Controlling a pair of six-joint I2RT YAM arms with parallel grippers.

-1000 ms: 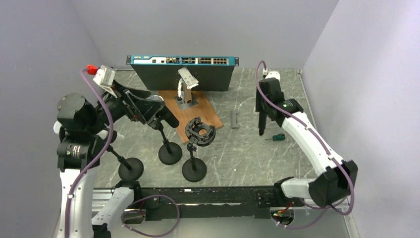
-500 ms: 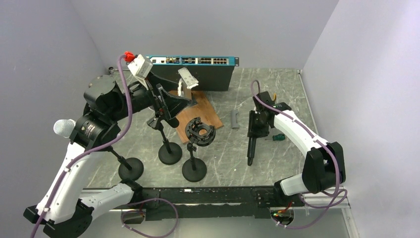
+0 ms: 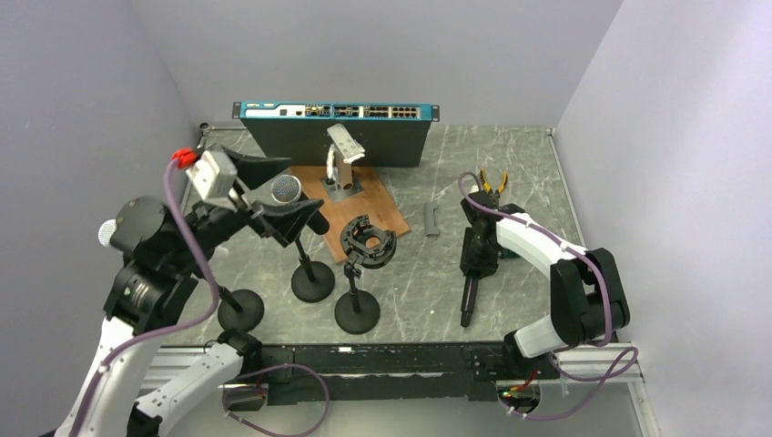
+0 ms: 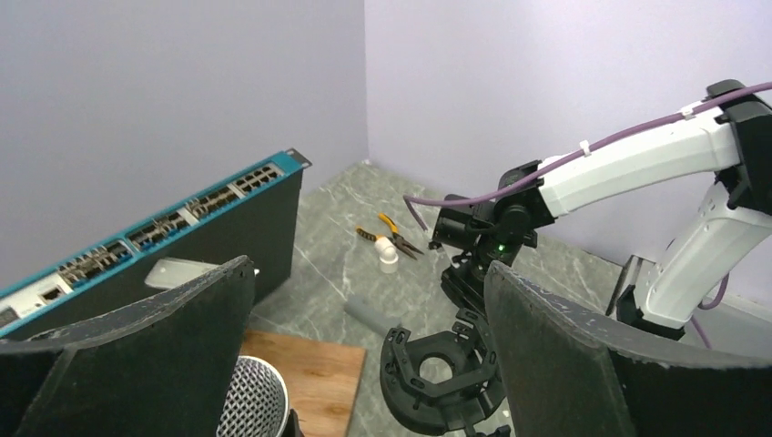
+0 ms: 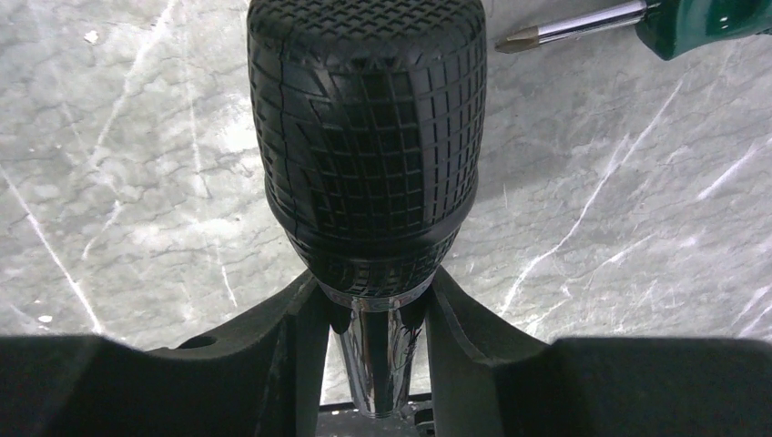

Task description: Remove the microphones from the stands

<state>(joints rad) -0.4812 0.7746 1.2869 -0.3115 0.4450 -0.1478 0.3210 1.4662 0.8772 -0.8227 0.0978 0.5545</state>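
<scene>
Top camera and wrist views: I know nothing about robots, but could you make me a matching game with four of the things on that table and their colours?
Things:
1. network switch
2. pliers
3. screwdriver
4. microphone

Colours:
A. green handle
B. silver mesh head
C. teal-blue front
D. yellow-orange handles

Pairs: 1-C, 2-D, 3-A, 4-B
</scene>
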